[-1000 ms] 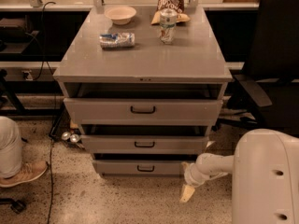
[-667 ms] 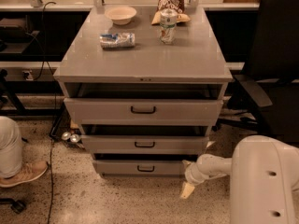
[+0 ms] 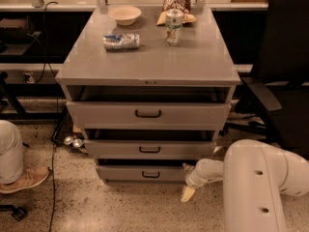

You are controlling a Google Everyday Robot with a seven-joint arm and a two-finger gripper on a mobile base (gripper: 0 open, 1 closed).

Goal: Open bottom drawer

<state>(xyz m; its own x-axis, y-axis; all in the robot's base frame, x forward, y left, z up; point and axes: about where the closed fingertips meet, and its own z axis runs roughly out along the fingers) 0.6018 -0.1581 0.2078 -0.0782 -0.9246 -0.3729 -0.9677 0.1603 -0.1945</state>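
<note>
- The place looks like an office-type lab: a grey drawer cabinet [image 3: 147, 115] stands on a speckled hard floor [image 3: 96, 207].
- A black office chair [image 3: 285, 76] sits just beside it, and cables [image 3: 45, 57] hang by the dark benches [image 3: 29, 37] behind.
- The robot's end effector [image 3: 188, 193] hangs low near the cabinet's bottom corner, on the chair's side.

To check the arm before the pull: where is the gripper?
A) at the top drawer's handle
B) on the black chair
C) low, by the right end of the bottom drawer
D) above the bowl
C: the gripper sits low near the floor, at the right end of the bottom drawer.
</note>
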